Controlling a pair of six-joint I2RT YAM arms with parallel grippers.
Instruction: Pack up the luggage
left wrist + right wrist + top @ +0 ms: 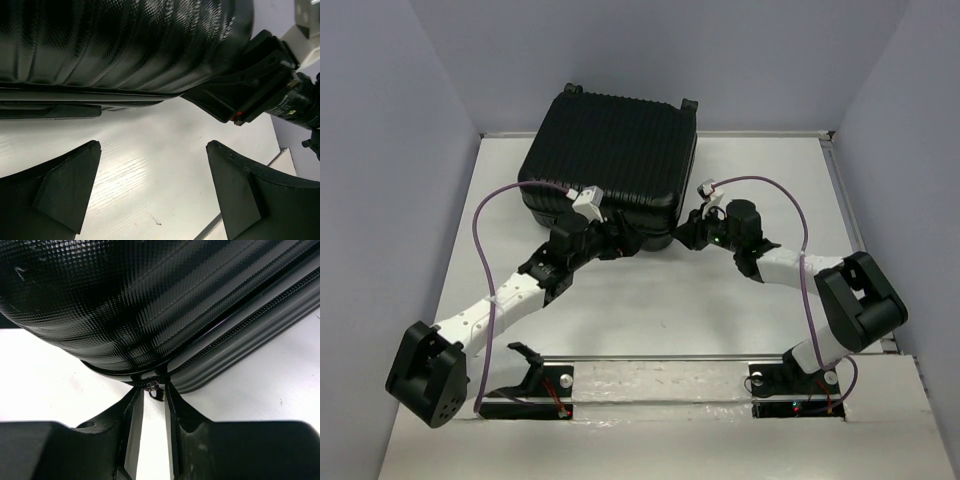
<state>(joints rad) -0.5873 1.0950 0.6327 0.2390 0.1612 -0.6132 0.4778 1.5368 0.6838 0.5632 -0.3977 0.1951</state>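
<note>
The luggage (610,160) lies shut at the far middle of the desk (670,310). The right pincer (152,391) is closing on its zipper pull (153,385). The left pincer (152,146) hangs wide open nearby. This looks like the zipper step, and next seems to need a steady pull along the seam.

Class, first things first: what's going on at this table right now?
Two robot arms are working at the near edge of the black luggage, which lies shut, or nearly so, on the table. The right gripper is closing at the zipper seam, apparently on a small zipper pull. The left gripper hangs open beside the case, holding nothing.
</note>
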